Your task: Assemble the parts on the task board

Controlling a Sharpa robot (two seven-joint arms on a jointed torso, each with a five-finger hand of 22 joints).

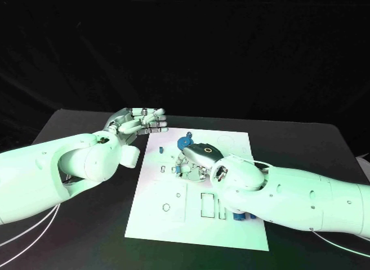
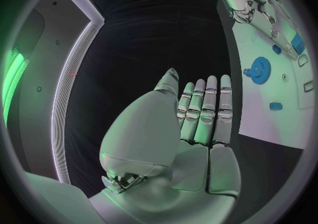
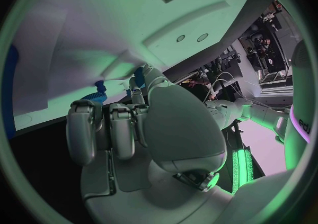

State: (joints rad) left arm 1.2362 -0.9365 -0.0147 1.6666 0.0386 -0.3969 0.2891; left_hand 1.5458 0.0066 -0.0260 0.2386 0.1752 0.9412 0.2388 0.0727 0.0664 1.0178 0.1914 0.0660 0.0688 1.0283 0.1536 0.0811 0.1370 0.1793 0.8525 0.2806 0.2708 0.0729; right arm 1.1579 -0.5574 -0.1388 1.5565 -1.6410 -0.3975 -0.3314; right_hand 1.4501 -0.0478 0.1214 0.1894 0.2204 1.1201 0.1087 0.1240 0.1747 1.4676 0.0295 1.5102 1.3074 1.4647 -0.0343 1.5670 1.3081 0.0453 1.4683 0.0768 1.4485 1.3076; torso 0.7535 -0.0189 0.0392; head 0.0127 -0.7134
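The right arm lies across the board (image 1: 160,216), covering its near right part; blue parts (image 1: 236,215) peek from under the forearm. A blue gear (image 2: 260,68) lies flat on the board just beyond the right hand (image 1: 203,159), whose fingers curl down at the board; whether they hold anything, I cannot tell. The left hand (image 1: 138,122) hovers off the board's far left corner, fingers straight and together, empty.

You're in a robotics lab or test cell: black surface (image 1: 87,126) under dark drapes, white task board (image 1: 164,222) with outlined slots just beside the right robot hand (image 1: 197,159), and beyond it racks of cabled equipment (image 3: 265,38) under coloured light.
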